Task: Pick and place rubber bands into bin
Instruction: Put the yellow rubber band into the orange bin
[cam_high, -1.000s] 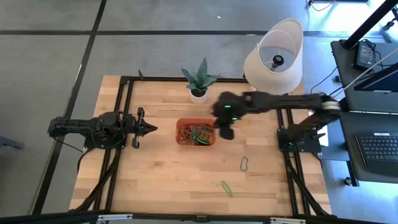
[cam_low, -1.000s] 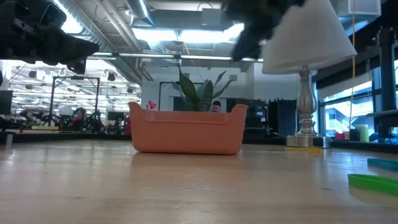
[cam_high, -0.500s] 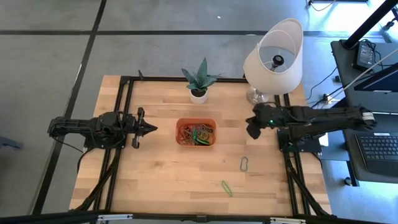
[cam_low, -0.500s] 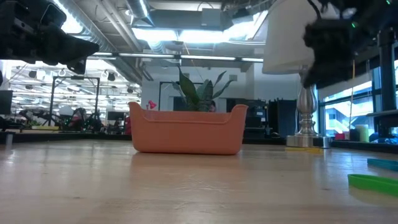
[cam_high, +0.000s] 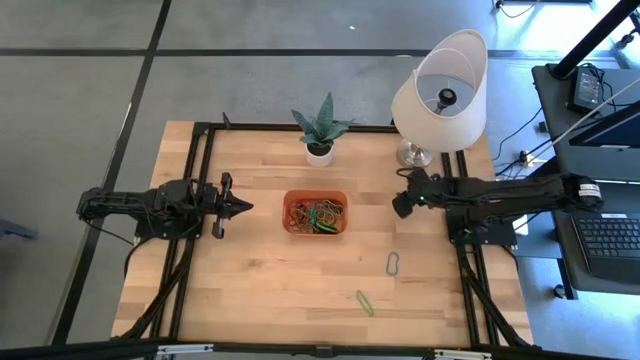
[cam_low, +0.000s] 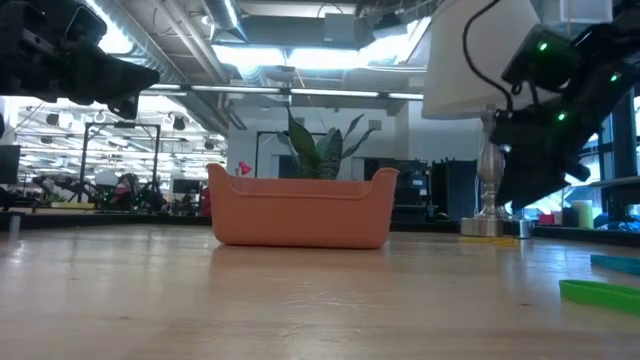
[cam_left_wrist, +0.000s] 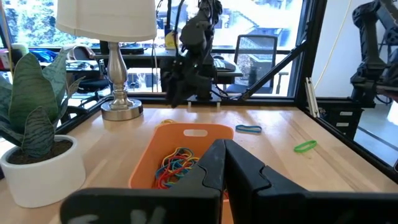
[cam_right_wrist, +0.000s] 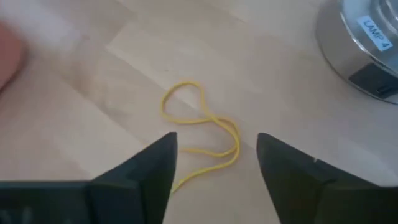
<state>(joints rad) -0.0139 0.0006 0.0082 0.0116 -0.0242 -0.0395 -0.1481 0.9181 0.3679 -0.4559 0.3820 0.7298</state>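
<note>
Orange-red bin: frame centre, holding coloured rubber bands.
Right gripper: fingers apart, right of bin, above a yellow band.
Left gripper: fingers together, left of bin.

Bare wood surrounds the yellow band; the lamp base stands near.

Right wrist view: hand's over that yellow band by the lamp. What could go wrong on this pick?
1. The thin yellow twisted rubber band lies flat on the light wooden table; the open right hand may close above it and miss.
2. The silver metal lamp base sits close beside the band, so a drift that way could knock it.
3. The carry to the shallow orange-red plastic bin crosses open table; a loose grip may drop the band.
</note>
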